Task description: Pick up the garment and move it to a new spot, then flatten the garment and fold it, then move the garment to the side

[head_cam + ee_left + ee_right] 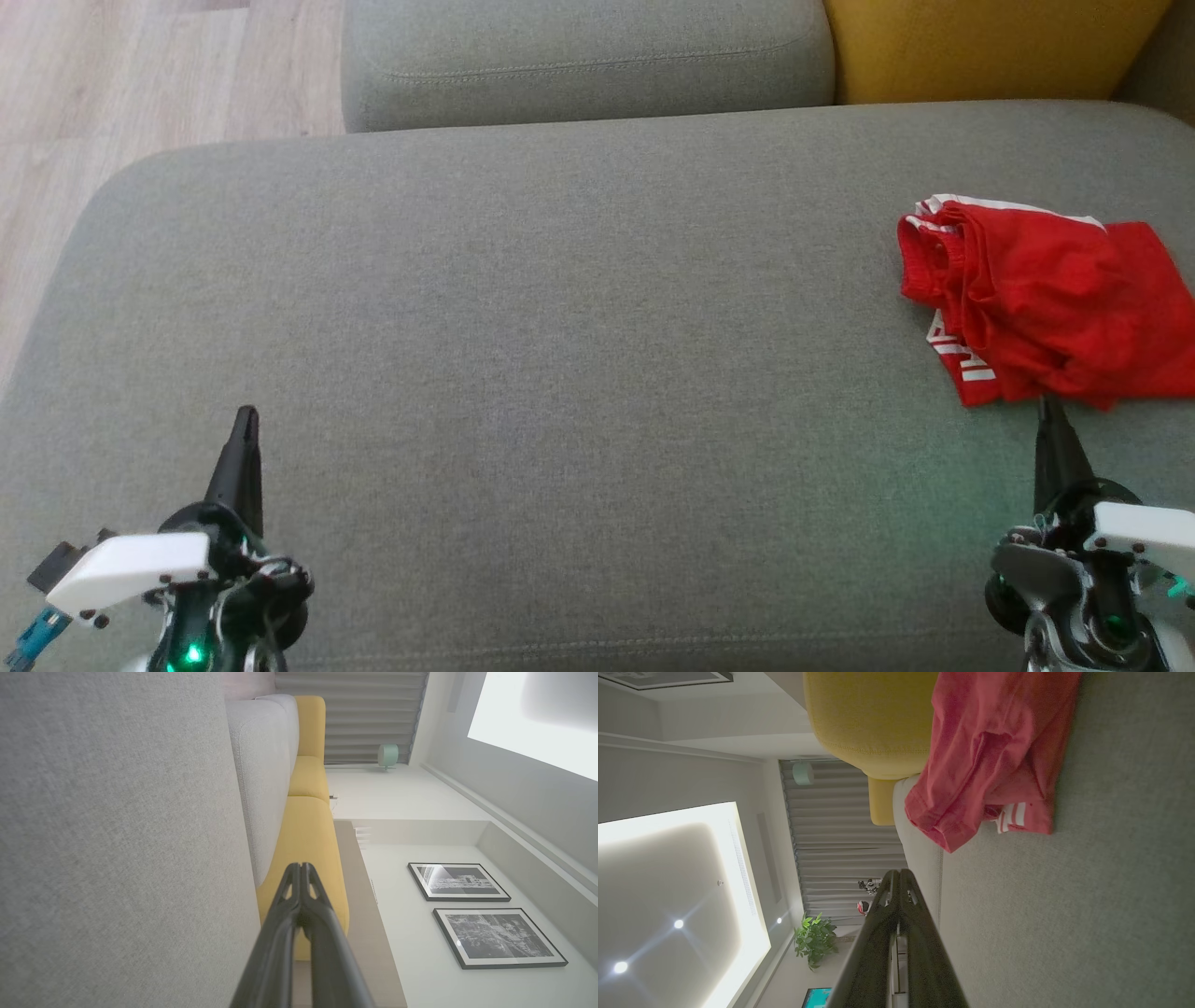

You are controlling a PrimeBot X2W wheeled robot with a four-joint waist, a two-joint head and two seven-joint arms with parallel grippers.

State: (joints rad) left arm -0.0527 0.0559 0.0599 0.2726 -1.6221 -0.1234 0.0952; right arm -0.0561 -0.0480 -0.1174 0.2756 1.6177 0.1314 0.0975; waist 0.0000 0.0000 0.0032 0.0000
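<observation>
Left gripper [246, 422]: low over the near-left part of the grey seat cushion [579, 317], fingers pressed together, empty, pointing toward the cushion's back.

Right gripper [1047, 409]: near-right of cushion, fingers pressed together, empty. Its tip is at the near edge of the red garment [1036, 294], contact unclear. The garment lies crumpled at the cushion's right end.

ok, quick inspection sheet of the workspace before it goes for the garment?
surface: grey seat cushion, flat fabric.
job's things: red garment with white stripes, crumpled, at the cushion's right side.
clutter: nothing seen.
grippers: left gripper shut, empty, over the cushion's near left; right gripper shut, empty, tip at the garment's near edge, contact unclear.
cables: nothing seen.
surroundings: grey back cushion, yellow cushion, wood floor at left; framed pictures on the wall.
</observation>
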